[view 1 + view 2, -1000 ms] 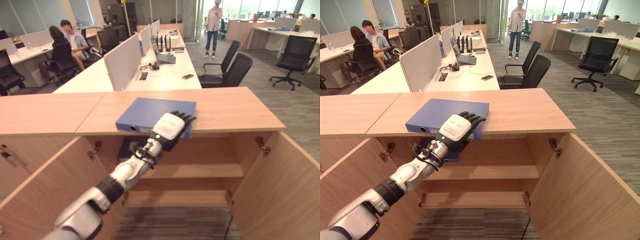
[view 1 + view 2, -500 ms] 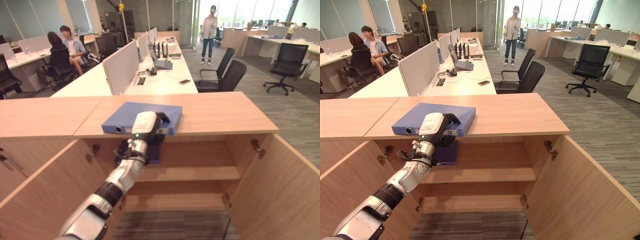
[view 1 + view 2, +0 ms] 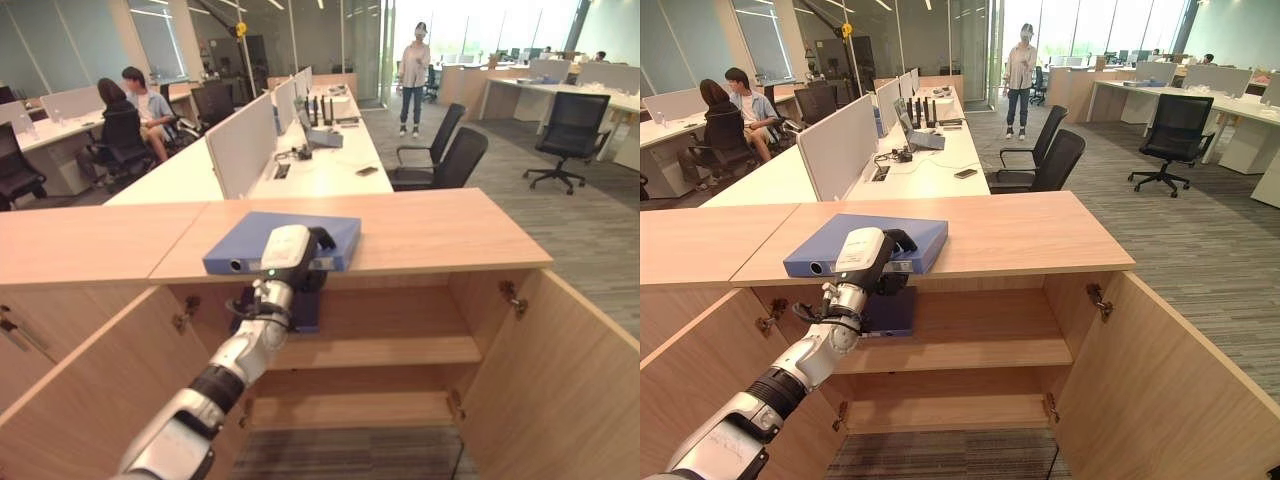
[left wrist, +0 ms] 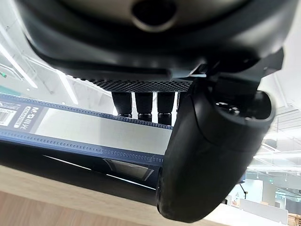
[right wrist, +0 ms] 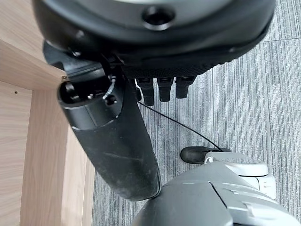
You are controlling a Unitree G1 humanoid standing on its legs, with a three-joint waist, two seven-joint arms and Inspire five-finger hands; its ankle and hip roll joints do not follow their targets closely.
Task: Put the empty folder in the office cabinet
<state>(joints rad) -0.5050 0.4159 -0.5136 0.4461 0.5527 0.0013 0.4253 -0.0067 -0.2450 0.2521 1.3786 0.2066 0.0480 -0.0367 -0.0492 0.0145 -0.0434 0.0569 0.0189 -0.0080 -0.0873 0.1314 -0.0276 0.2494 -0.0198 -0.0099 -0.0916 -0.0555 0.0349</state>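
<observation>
A blue folder (image 3: 245,242) lies flat on the wooden cabinet top (image 3: 430,230), its front edge at the cabinet's lip. My left hand (image 3: 287,250) is at that front edge, fingers (image 4: 143,101) curled over the folder's top (image 4: 84,129) and thumb (image 4: 207,155) against its front, not yet shut on it. Below, the cabinet stands with both doors swung wide. A second blue folder (image 3: 303,305) lies flat on the upper shelf (image 3: 400,350) inside, just under my hand. My right hand (image 5: 113,136) hangs relaxed over the carpet beside a wooden door panel, holding nothing.
The right door (image 3: 565,370) and left door (image 3: 90,385) stick out toward me on either side of the opening. A lower shelf (image 3: 360,410) sits under the upper one. Behind the cabinet are desks, office chairs (image 3: 450,155), two seated people (image 3: 125,110) and a standing person (image 3: 413,60).
My left hand went from lying flat on the folder to closing around its front edge. The folder slid left. The camera also shifted a little.
</observation>
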